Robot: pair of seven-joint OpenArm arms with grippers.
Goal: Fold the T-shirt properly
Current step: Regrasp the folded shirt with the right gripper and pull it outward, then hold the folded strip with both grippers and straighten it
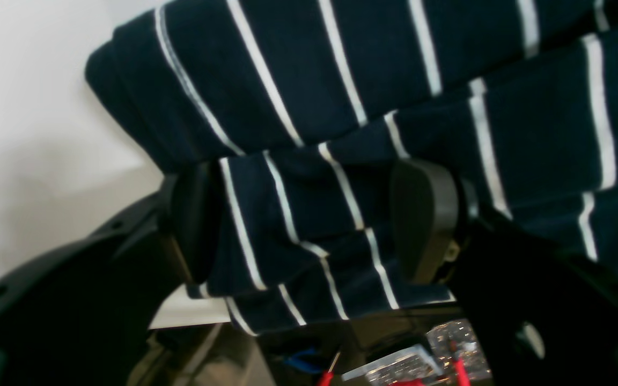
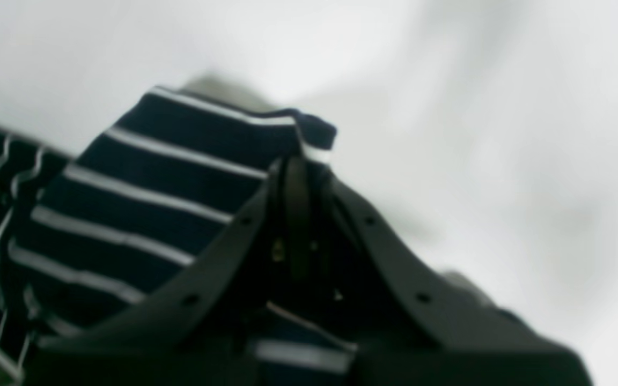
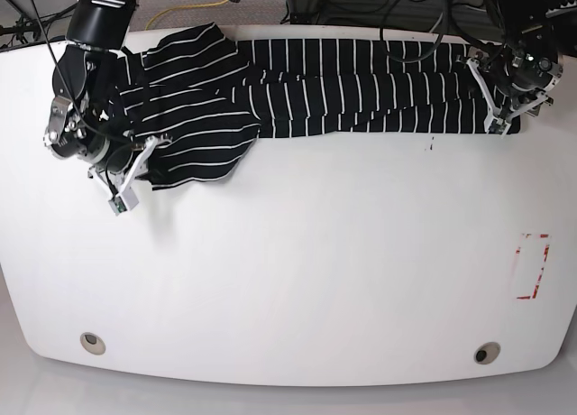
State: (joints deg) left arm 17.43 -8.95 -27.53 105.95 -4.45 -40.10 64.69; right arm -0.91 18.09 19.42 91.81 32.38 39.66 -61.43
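The black T-shirt with thin white stripes lies stretched along the far side of the white table, bunched up at its left end. My right gripper is at that left end. In the right wrist view it is shut on a corner of the shirt. My left gripper is at the shirt's right end. In the left wrist view its fingers stand wide apart with a folded bunch of the shirt between them, midway.
A red rectangle mark is on the table near the right edge. Two round fittings sit near the front edge. Cables lie behind the table's far edge.
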